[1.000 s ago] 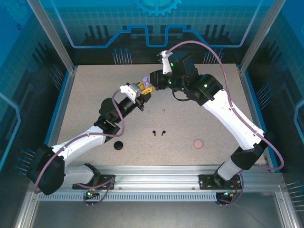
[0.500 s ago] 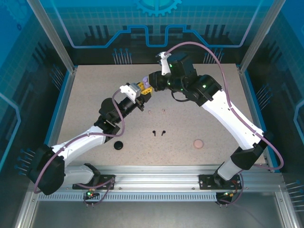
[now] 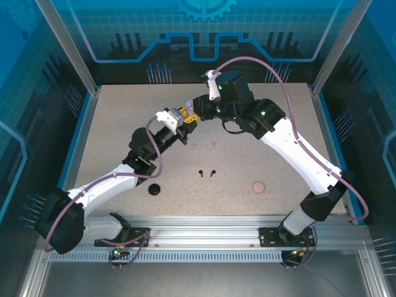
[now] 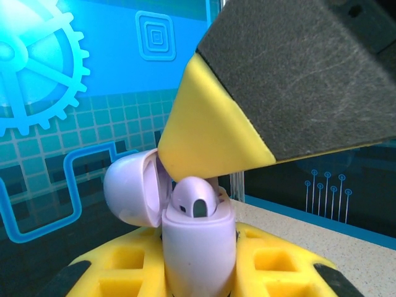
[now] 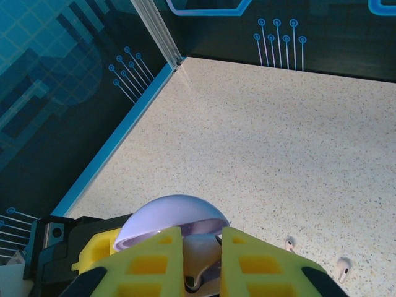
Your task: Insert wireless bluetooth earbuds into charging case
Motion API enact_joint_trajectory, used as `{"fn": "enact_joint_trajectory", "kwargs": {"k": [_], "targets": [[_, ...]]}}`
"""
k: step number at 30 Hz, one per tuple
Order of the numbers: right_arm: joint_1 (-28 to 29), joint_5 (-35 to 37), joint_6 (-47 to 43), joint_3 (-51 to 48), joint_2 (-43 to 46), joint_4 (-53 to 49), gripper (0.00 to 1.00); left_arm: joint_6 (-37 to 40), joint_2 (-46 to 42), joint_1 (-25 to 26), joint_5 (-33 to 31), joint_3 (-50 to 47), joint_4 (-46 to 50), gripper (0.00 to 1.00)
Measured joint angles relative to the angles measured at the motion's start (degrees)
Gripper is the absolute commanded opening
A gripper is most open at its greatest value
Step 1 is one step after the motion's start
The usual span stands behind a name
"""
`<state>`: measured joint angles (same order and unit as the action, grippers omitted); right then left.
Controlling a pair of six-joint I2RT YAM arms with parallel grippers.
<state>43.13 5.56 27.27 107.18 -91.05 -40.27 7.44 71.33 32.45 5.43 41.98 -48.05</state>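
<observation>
Speckled worktop (image 3: 114, 130) from above: my right arm has swung slightly toward 9 o'clock, right claw (image 3: 194, 111) meeting left claw (image 3: 185, 119) at 12. Left wrist: left claw clamps the open lavender case (image 4: 198, 247), a lavender earbud (image 4: 193, 199) seated under the right fingertip (image 4: 210, 136). Right wrist: right claw's jaws narrow over the lid (image 5: 170, 213); gripping or releasing I cannot tell, though seating looks nearly done.

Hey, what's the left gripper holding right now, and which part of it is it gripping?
The left gripper holds the lavender case by its lower body, pinched between both fingers, below the open lid.
</observation>
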Motion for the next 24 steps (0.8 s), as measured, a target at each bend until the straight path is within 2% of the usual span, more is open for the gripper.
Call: {"fn": "enact_joint_trajectory", "kwargs": {"k": [4,7,12,18,20,22,24], "targets": [[0.0,0.8,-0.2,-0.1,0.0,0.1,0.51,0.0,0.0,0.0,0.0,0.0,0.0,0.00],[-0.1,1.1,0.5,0.0,0.1,0.1,0.61,0.0,0.0,0.0,0.0,0.0,-0.1,0.00],[-0.5,1.1,1.2,0.3,0.8,0.1,0.69,0.0,0.0,0.0,0.0,0.0,-0.3,0.00],[-4.5,-0.3,2.1,3.2,2.4,-0.4,0.67,0.0,0.0,0.1,0.0,0.0,-0.2,0.00],[-6.8,-1.7,2.7,4.8,2.4,-1.2,0.61,0.0,0.0,0.1,0.4,0.0,-0.2,0.00],[-9.3,-3.3,2.7,8.2,1.2,-3.4,0.48,-0.2,0.0,0.1,1.0,0.0,0.2,0.00],[-11.0,-4.9,2.8,12.6,-1.0,-5.6,0.40,-1.0,0.0,0.1,1.9,0.0,0.8,0.00]]}}
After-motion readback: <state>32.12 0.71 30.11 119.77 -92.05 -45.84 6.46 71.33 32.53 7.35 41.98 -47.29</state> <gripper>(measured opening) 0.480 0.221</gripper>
